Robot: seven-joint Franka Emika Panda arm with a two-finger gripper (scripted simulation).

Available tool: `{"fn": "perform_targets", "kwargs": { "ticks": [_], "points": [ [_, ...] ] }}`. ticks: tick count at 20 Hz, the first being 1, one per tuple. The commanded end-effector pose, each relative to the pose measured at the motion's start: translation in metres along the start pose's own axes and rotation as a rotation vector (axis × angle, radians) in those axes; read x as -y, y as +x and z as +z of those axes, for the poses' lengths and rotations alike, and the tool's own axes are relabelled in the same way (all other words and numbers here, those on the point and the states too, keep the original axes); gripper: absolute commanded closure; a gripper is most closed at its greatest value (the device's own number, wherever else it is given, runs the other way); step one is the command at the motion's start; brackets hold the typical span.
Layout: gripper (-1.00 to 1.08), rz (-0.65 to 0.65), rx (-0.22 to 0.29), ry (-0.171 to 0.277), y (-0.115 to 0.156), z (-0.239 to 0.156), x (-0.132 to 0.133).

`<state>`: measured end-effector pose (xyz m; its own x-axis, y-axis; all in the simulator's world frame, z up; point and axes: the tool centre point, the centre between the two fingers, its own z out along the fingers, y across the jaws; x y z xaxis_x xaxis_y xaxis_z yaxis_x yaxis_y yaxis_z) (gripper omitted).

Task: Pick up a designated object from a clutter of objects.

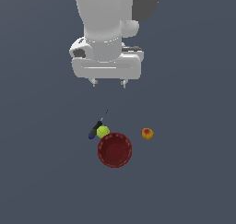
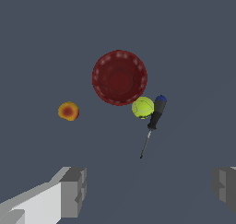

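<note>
The designated object is a slim tool [image 1: 97,126] [image 2: 155,117] with a black handle, a blue end cap and a thin dark shaft. It lies flat on the grey surface with its handle against the yellow-green ball [image 1: 103,132] [image 2: 143,107]. The ball touches the rim of the dark red bowl [image 1: 115,150] [image 2: 120,77]. A small orange-red fruit [image 1: 147,134] [image 2: 68,111] sits apart, on the exterior view's right. My gripper [image 1: 109,83] [image 2: 150,191] hangs open well above the clutter, its fingers [image 2: 73,191] spread wide with nothing between them.
Plain dark grey surface surrounds the clutter of objects on all sides. The white arm fills the upper middle of the exterior view.
</note>
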<state>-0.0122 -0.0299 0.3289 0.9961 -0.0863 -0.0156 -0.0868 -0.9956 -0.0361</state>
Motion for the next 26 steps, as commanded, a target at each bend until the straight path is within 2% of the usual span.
{"fn": "perform_targets", "kwargs": {
  "ticks": [1,7,13,19,26],
  "points": [
    [-0.92,-0.001,0.001,0.0,0.0,0.0,0.0],
    [-0.92,0.005,0.001,0.001,0.001,0.005,-0.001],
    [-0.92,0.031,-0.001,0.004,0.006,0.028,-0.007],
    [-0.92,0.077,-0.003,0.008,0.011,0.07,-0.018],
    [-0.92,0.158,-0.008,0.005,0.01,0.137,-0.039]
  ]
}}
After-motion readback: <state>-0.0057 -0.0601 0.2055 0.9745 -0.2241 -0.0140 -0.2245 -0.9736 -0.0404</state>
